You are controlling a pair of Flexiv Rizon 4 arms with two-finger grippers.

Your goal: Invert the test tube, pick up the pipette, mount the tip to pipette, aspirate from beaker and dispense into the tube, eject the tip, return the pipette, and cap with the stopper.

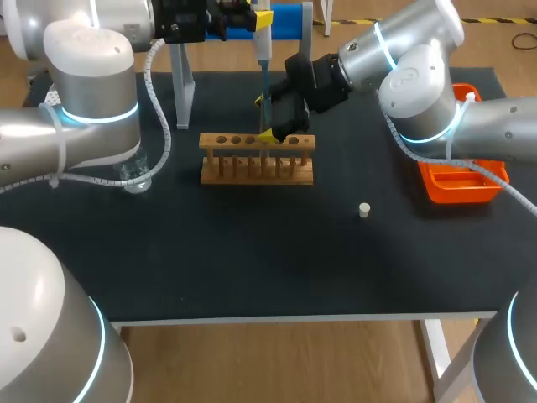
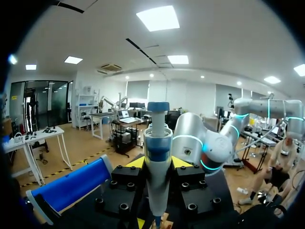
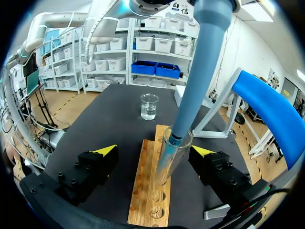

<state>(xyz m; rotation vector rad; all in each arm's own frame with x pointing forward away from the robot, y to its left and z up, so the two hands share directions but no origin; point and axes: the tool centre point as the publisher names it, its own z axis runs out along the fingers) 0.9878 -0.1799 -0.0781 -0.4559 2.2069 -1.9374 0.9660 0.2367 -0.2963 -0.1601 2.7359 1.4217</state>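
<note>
My left gripper (image 1: 256,23) (image 2: 158,164) is shut on the grey-blue pipette (image 1: 263,50) (image 2: 157,157) and holds it upright over the wooden rack (image 1: 256,159) (image 3: 148,191). The pipette's tip (image 3: 177,138) reaches into the mouth of a glass test tube (image 3: 167,157) standing in the rack. Open wide, my right gripper (image 1: 267,119) (image 3: 155,157) has one finger on each side of that tube and touches neither side. To the left of the rack stands the beaker (image 3: 148,106) (image 1: 134,178), with clear liquid in it. A small white stopper (image 1: 364,210) lies on the mat.
An orange tray (image 1: 460,186) sits at the right edge, under my right arm. The blue pipette stand (image 1: 287,20) (image 3: 269,112) is at the back, behind the rack. My left arm partly covers the beaker in the head view.
</note>
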